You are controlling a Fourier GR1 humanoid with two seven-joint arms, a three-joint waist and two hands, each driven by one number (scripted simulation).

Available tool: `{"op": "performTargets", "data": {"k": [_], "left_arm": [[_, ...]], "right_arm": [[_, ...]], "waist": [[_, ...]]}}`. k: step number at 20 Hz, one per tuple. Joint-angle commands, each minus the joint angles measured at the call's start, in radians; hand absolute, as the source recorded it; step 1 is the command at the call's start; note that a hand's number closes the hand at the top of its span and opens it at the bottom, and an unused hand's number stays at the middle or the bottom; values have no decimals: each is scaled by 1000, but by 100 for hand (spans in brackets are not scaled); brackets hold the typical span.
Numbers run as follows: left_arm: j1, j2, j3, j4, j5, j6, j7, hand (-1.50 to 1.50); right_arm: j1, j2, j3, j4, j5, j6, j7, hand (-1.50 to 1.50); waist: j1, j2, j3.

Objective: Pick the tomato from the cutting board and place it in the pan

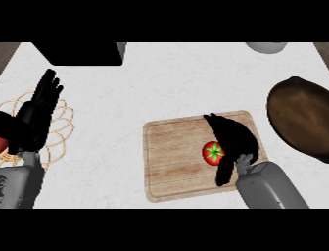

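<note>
On cutting board (178, 164), tomato (212, 152) beside right hand (232, 139) fingers (225, 175)

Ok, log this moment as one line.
stage: grasp | right hand: at tomato, fingers curling round it | tomato: on board | pan: right of board | left hand: open, resting at left

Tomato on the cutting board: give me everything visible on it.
The tomato is round, glossy red, with a green star-shaped stem cap facing up. It sits on the right part of the pale wooden cutting board, not yet in the dark brown pan to the right. The black right hand is over its right side, covering that edge, with the thumb reaching down just below it; whether the fingers actually press it cannot be told. Only its left portion and top show.
</note>
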Motion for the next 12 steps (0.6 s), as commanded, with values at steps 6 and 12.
{"op": "performTargets", "data": {"k": [6,12], "left_arm": [[3,-14,20,26,-17,-11,-39,0],[-15,-43,-20,-39,-34,18,40,0]], "right_arm": [[40,32,-15,88,64,-13,-89,-150],[8,69,65,84,89,9,-150,150]], "waist": [[-1,0,0],[-1,-2,0]]}}
